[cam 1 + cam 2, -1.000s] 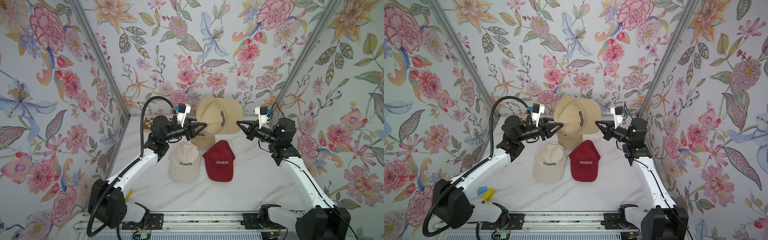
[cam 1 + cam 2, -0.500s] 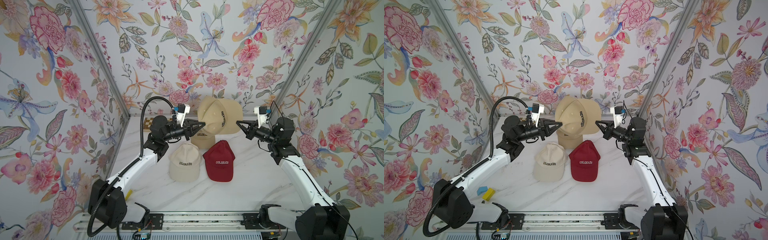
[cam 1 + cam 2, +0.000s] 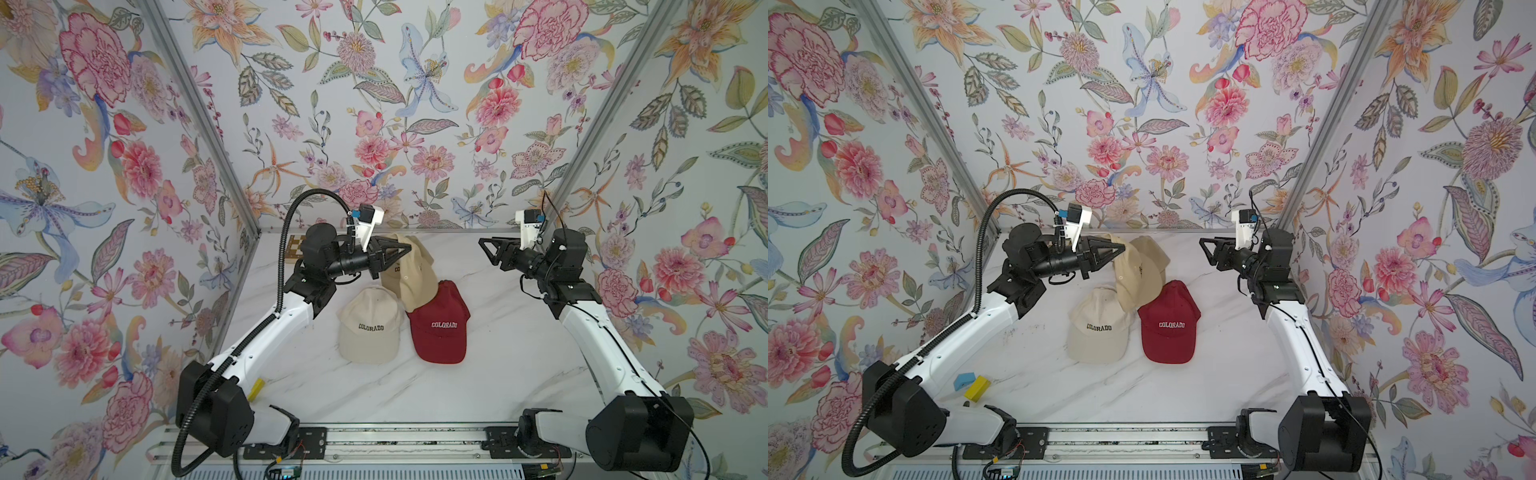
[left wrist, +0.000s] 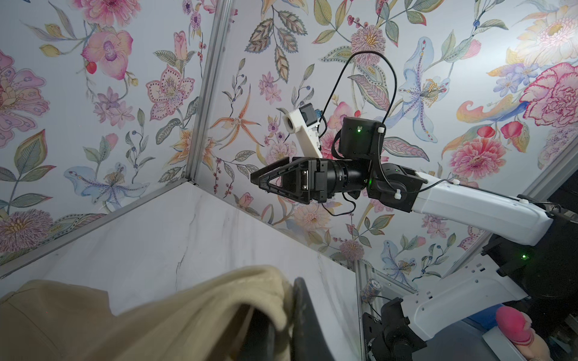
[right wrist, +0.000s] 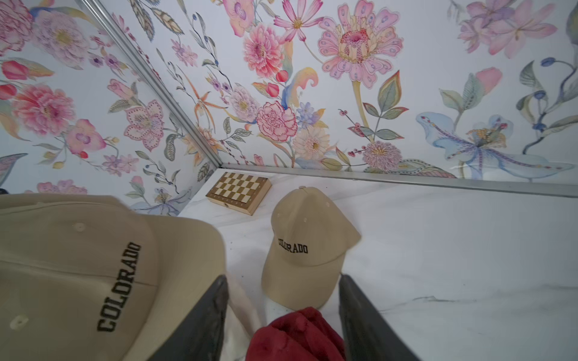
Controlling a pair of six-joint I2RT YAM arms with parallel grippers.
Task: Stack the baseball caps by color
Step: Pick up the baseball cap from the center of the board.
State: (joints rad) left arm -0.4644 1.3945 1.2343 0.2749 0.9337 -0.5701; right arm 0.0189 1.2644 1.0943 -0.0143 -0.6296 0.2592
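Right gripper (image 3: 489, 250) has just let go. Its jaws are now spread with nothing between them, and it stands well clear of the caps. Left gripper (image 3: 406, 249) alone pinches the held tan cap (image 3: 1129, 286) by its fabric edge, jaws pressed together on it. Half a second back both grippers clamped this cap and it hung stretched between them, high. Now it droops from the left side, its low end over the seam between cream cap (image 3: 370, 328) and red cap (image 3: 440, 324) — contact there unclear. Second tan cap (image 5: 308, 237) sits on the table (image 3: 519, 353) just behind, near the chessboard (image 5: 239, 192). Judgement: handover done — tan-on-tan placement remains, once the right gripper takes hold again of the floppy cap.
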